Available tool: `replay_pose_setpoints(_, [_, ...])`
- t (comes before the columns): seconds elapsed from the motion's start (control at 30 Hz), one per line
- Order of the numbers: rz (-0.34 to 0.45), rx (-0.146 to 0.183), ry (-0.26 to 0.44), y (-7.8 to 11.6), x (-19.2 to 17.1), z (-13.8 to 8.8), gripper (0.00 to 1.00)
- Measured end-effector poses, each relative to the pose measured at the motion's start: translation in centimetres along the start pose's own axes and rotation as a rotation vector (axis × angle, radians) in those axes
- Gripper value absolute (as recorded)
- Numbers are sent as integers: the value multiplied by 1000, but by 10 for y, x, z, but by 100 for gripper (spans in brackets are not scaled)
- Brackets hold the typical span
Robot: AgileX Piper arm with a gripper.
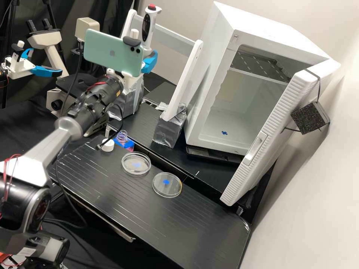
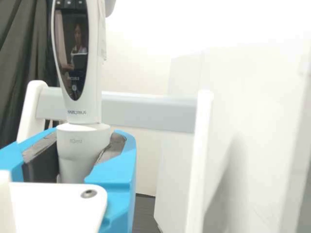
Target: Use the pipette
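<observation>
in the gripper (image 2: 84, 141), closed on its lower body: electronic pipette (image 2: 77, 73), upright. grasp appears complete; setting it back in its stand likely remains.

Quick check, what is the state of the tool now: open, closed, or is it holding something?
Tool: closed, holding the pipette by its lower part.

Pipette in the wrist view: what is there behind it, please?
Behind the electronic pipette runs a grey crossbar, with a dark curtain and a pale wall farther back. A stretch of the crossbar is covered by the pipette and cannot be seen.
</observation>
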Motion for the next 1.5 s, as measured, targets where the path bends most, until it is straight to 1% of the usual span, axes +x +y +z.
replay_pose_setpoints(0.07, [-10, -18, -8, 1, 10, -9, 0])
replay_pose_setpoints(0.1, [-15, -4, -14, 2, 14, -12, 0])
replay_pose_setpoints(0.13, [-25, -28, -23, 0, 18, -14, 0])
replay_pose_setpoints(0.2, [-43, -27, -43, -2, 26, -16, 0])
replay_pose_setpoints(0.23, [-62, -7, -59, -4, 33, -17, 0])
replay_pose_setpoints(0.27, [-71, -6, -71, -4, 36, -17, 0])
replay_pose_setpoints(0.3, [-82, -21, -79, -6, 40, -17, 0])
replay_pose_setpoints(0.4, [-114, -16, -102, -14, 51, -14, 0])
replay_pose_setpoints(0.57, [-139, -14, -121, -24, 62, -10, 0])
replay_pose_setpoints(0.7, [-132, -8, -133, -24, 69, -6, 0])
replay_pose_setpoints(0.97, [-106, -10, -147, -20, 82, -2, 0])
replay_pose_setpoints(1.1, [-108, -11, -148, -23, 90, -1, 0])
replay_pose_setpoints(1.37, [-135, -18, -169, -37, 100, 7, 0])
replay_pose_setpoints(1.5, [-136, -17, -180, -38, 101, 12, 0])
